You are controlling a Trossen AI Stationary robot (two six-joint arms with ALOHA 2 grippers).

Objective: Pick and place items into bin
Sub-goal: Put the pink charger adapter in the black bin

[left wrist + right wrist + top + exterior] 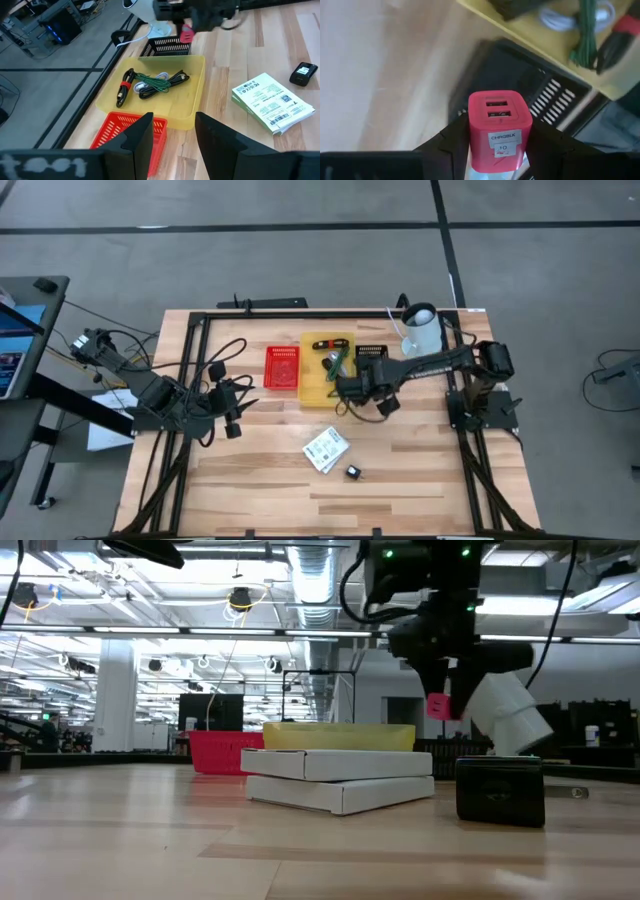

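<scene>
- while the left gripper (172,142) waits with fingers apart near the red basket (283,367), the right gripper (495,145) clenches a pink usb charger (497,130).
- charger hangs in the air above the black basket (520,80), just beside the yellow bin (192,100).
- yellow bin holds coiled green and black cables (152,82).
- white printed packets (326,449) and small black block (353,472) lie on the wooden table (250,480), well apart from the bin.

A white desk lamp stands on the wooden table (250,480) (far edge).
</scene>
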